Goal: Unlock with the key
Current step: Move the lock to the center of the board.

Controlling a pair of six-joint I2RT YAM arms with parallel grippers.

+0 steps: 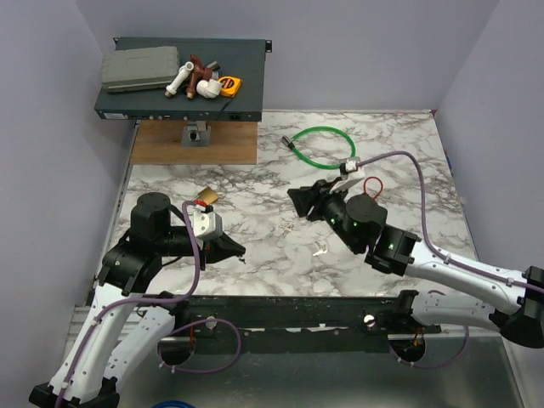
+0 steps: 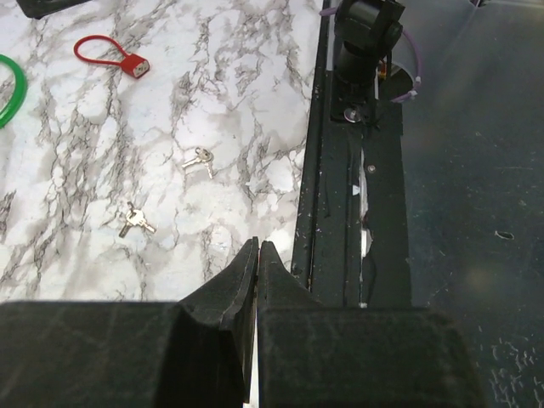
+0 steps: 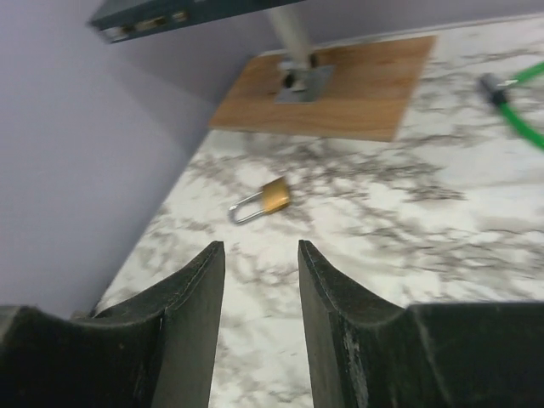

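we reckon the key [image 2: 198, 159], flat on the marble table [image 2: 76, 136] near its front edge, is light, stiff and slippery, best pinched across its head; left gripper [image 2: 257, 255] clenched on a small key, right gripper [image 3: 259, 255] released.

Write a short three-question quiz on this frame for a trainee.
1. True or false: the right gripper holds the padlock.
2. How many bunches of keys lie on the table in the left wrist view?
3. The left gripper is: A open, B shut and empty, C shut on a key.
Key: 1 false, it is open, the padlock lies apart; 2 two, counting the other bunch; 3 C.
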